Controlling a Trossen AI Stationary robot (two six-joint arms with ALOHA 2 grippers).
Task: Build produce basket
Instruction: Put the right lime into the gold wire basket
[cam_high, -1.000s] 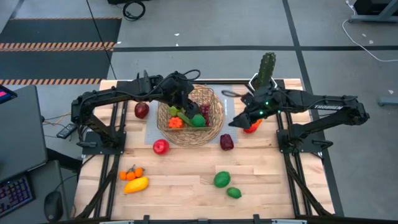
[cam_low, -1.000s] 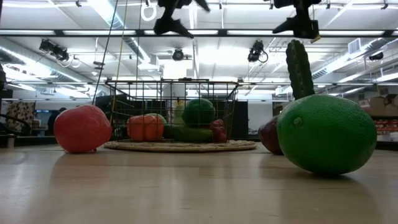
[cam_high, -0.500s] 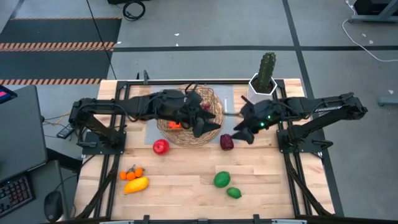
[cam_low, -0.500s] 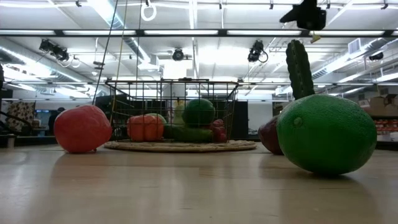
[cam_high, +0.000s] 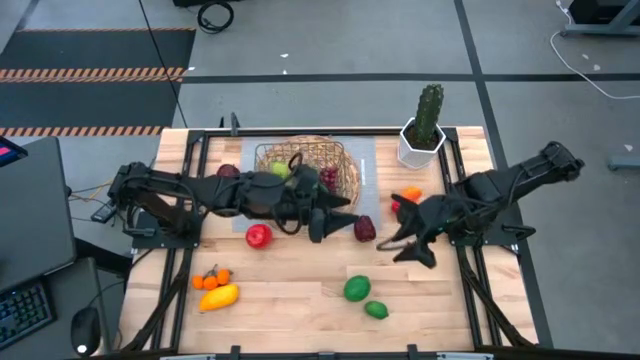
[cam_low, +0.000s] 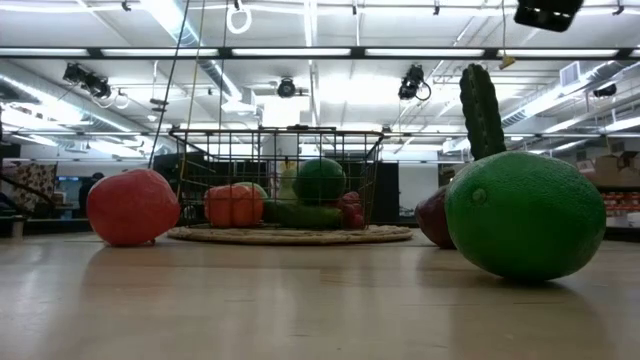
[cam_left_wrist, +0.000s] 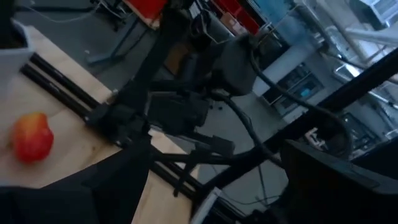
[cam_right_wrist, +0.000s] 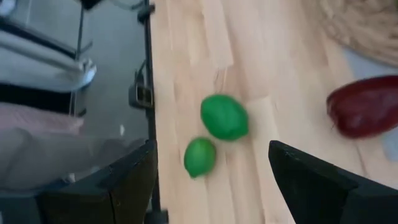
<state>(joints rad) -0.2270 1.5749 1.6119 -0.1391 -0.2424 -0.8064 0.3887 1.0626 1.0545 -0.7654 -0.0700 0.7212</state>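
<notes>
Basket (cam_high: 308, 165) of open wire stood at the table's far middle, holding fruit (cam_high: 283, 170). Only the low view showed the basket's contents from the side: an orange piece (cam_low: 233, 204), a round green one (cam_low: 320, 181) and a red one (cam_low: 350, 209). The right wrist view showed two green limes (cam_right_wrist: 224, 116) lying between the right fingers (cam_right_wrist: 134, 186), with a dark plum (cam_right_wrist: 367, 106) beyond them. No writing was readable. The left gripper (cam_high: 335, 215), fingers spread wide and empty, hovered high above the table. The right gripper (cam_high: 405, 245), fingers also apart and empty, hung above bare wood near the limes (cam_high: 357, 289).
</notes>
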